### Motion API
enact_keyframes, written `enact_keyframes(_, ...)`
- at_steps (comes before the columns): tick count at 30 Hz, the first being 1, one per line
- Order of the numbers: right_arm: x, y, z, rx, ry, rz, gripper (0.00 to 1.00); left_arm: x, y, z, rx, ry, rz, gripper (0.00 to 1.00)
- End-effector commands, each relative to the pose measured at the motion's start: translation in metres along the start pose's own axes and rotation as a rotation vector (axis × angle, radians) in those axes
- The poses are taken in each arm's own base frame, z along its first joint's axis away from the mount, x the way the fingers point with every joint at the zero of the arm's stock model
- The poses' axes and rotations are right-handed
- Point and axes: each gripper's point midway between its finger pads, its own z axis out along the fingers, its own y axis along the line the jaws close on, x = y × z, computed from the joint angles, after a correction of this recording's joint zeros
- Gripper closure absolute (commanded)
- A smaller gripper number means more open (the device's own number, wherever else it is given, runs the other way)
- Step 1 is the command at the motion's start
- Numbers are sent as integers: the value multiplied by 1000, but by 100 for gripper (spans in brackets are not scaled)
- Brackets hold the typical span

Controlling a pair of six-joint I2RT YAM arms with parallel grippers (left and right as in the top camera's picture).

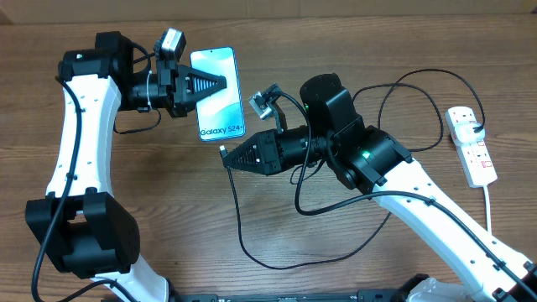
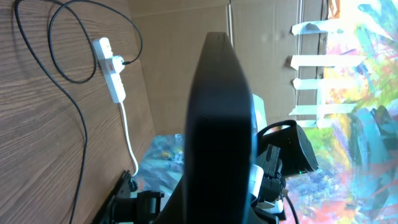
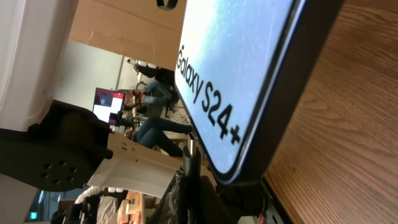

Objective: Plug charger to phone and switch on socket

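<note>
Phone (image 1: 216, 92): "Galaxy S24+" printed on the light blue screen near one short end; lettering dark from overhead and in the right wrist view

phone (image 1: 216, 94): slim, light blue screen facing up, dark "Galaxy S24+" at its near end, clamped in the left pincer (image 1: 221, 81). 
charger (image 1: 241, 235): thin black cable, plug tip pinched in the right pincer (image 1: 226, 156), just below the phone's Galaxy end; can't tell if touching. Cable loops wide across the surface (image 1: 193, 218) to the socket (image 1: 472, 147): white strip, red switches, white plug inserted, lying flat far right.
</note>
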Motion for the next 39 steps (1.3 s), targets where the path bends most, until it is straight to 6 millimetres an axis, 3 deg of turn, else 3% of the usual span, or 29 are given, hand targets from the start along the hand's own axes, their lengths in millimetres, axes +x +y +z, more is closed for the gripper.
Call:
enact_keyframes(1, -5, 4, -4, 3, -26, -17, 96, 2, -14, -2, 41, -10, 6, 95)
enact_keyframes(39, -20, -2, -9, 33, -94, 37, 96, 2, -14, -2, 41, -10, -6, 96)
